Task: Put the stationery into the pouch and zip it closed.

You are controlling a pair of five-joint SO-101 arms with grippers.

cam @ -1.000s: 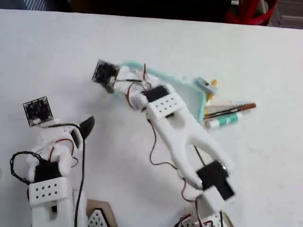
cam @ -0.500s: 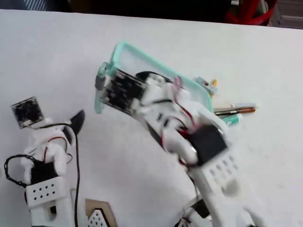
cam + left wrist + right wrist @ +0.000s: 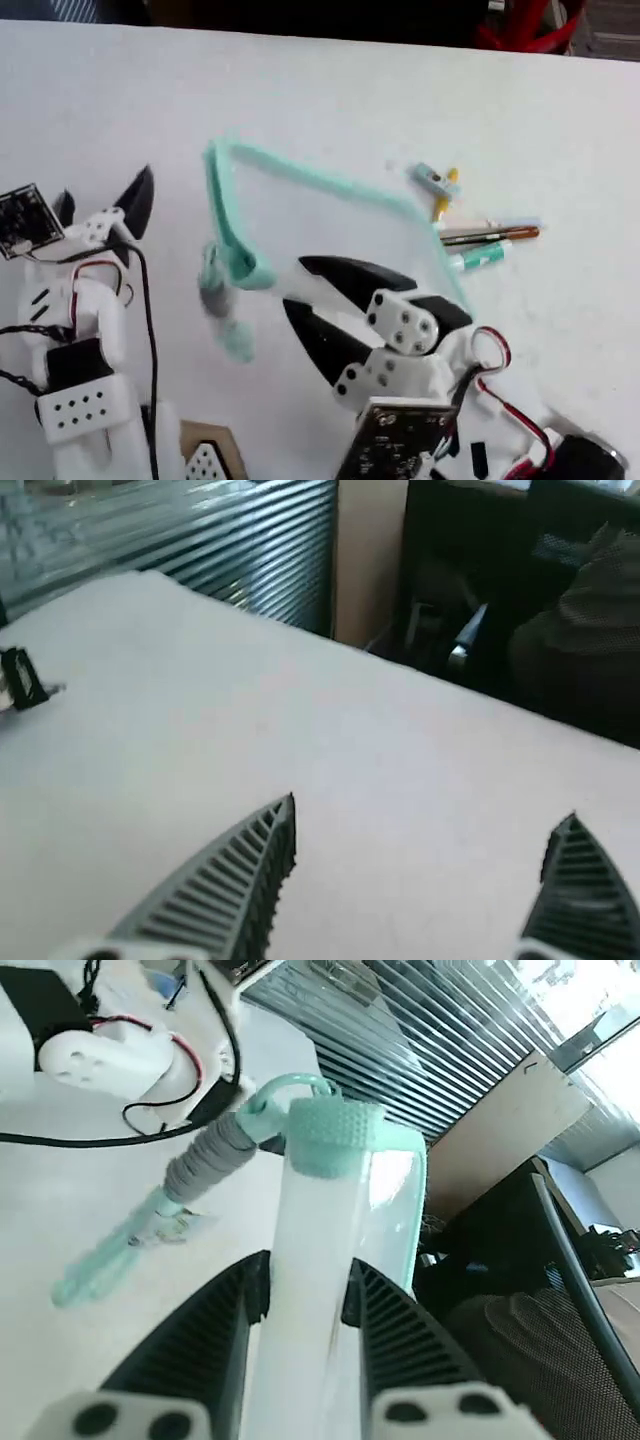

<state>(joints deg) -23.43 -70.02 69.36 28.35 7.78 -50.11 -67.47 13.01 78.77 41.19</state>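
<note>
The right gripper [image 3: 293, 285] is near the front of the tabletop [image 3: 300, 90], its dark fingers [image 3: 350, 272] pointing away from the arm's base. In the right wrist view this gripper [image 3: 308, 1265] has the pouch [image 3: 312, 1220] pinched between its fingers [image 3: 215, 1330]. They are parted just enough for the thin wall that fills the gap.

The pouch [image 3: 320, 215] is a clear, milky sleeve with teal trim. It stands tilted up on edge, and its long teal border runs from the left-hand corner towards the pens [image 3: 490, 233]. Whether its far corner rests on the tabletop is hard to tell from above. A teal and grey strap [image 3: 218, 290] hangs loose from the corner nearest the left arm. In the right wrist view the strap [image 3: 160, 1210] dangles from a teal loop at the pouch's top edge.

The stationery lies outside the pouch, on the tabletop just beside its right-hand end. The pens lie side by side with a green and white marker [image 3: 482, 254], and a small blue and yellow piece [image 3: 435, 180] is a little beyond them.

The left gripper [image 3: 105, 185] is well apart from the pouch, at the left side of the tabletop. In its own view the left gripper [image 3: 430, 810] has its ribbed fingers [image 3: 240, 870] spread wide over bare tabletop [image 3: 200, 710], with nothing between them.
</note>
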